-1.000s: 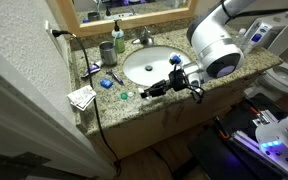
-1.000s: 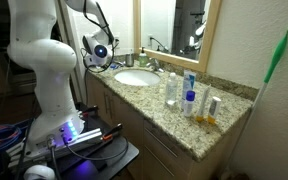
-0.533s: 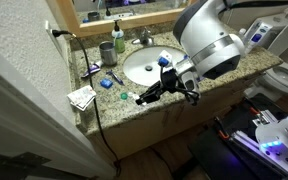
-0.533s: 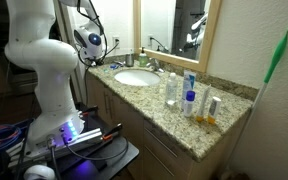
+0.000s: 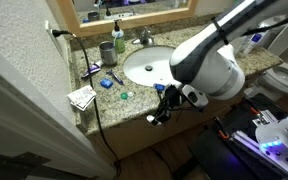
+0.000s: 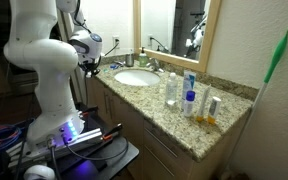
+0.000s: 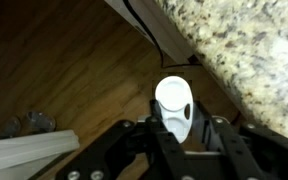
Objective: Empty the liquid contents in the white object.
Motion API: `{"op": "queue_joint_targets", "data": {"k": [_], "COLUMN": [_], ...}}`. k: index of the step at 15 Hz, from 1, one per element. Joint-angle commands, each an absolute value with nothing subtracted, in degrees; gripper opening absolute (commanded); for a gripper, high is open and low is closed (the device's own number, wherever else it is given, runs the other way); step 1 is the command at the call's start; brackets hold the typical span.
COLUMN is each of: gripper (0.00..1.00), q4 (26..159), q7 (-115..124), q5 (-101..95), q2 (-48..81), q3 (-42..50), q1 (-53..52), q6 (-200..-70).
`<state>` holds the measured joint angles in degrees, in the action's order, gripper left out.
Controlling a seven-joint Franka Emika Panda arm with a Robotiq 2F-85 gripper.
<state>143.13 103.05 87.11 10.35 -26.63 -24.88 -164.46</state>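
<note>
A bathroom vanity with a speckled granite worktop (image 5: 112,108) and an oval white sink (image 5: 144,68), with a large white robot arm reaching across its front. The claw (image 5: 160,110) hangs off the front edge of the worktop, about level with its surface and well apart from the sink. In the wrist view the claw (image 7: 174,112) is closed around the white object (image 7: 173,100), a small rounded white contact lens case pinched between its two dark fingers. The granite edge (image 7: 249,50) lies to the upper right and the wooden floor (image 7: 64,70) lies below. The lens case seems to be in transit, lifted but not yet emptied; whether liquid remains inside cannot be seen. The next move likely calls for bringing it over the sink and tipping it, since pouring here would wet the floor. A small green piece (image 5: 125,96) lies on the worktop. Bottles (image 6: 189,97) stand beside the sink, their labels too small to read; no other writing is legible.
</note>
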Motion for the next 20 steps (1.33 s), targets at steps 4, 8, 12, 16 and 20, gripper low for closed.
{"op": "queue_joint_targets", "data": {"k": [4,8,12,16,20], "gripper": [0.11,0.11,0.36,0.11,0.11], "q4": [146.84,153.55,154.16,154.20,161.04], "q7": [113.95,136.28,142.86,147.03,150.30], "q5": [74.94,53.14,45.49,40.67,24.59], "q2": [6.68,6.97,7.54,9.88,10.73], "q3": [-26.49,-23.48,-23.54,-20.29,-1.75], "q1": [-28.28,-33.72,-33.99,-35.15,-47.52], "q6": [-165.41,-169.60,-168.28,-168.31,-170.33]}}
